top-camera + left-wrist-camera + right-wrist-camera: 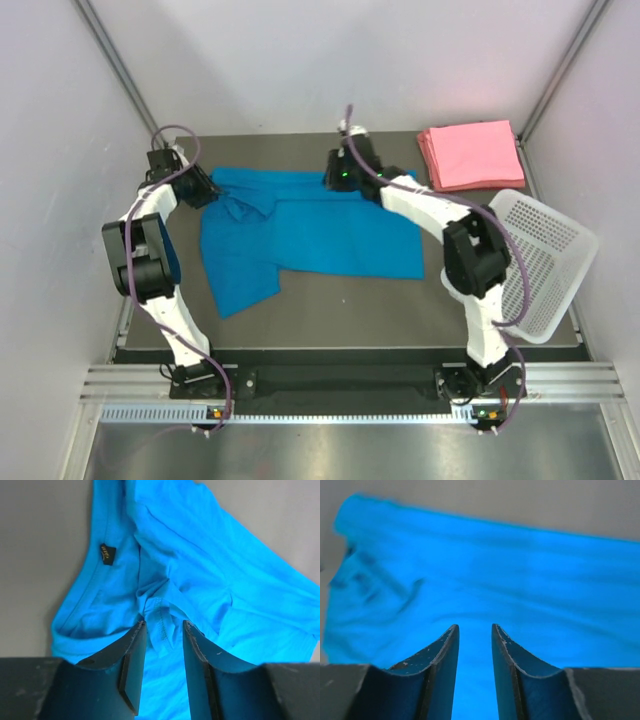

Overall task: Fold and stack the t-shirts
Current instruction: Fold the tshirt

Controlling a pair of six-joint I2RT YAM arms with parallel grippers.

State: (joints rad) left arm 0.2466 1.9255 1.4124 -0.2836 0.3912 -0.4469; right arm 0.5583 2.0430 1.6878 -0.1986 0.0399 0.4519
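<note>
The bright blue t-shirt (320, 235) lies partly folded across the middle of the table, with one flap hanging toward the near left. Its collar and dark label (106, 554) show in the left wrist view. My left gripper (207, 188) (163, 623) stands part open at the shirt's far left corner. A bunched, stitched hem lies loose below its fingertips. At the shirt's far edge, my right gripper (333, 178) (474, 626) hovers part open well above flat blue cloth (495, 565), with nothing between its jaws. The pink t-shirts (470, 155) sit folded in a stack at the far right.
A white perforated basket (540, 255) lies tilted at the table's right edge, next to the right arm. White walls close in the table on the left, right and back. Bare dark tabletop (350, 310) shows in front of the blue shirt.
</note>
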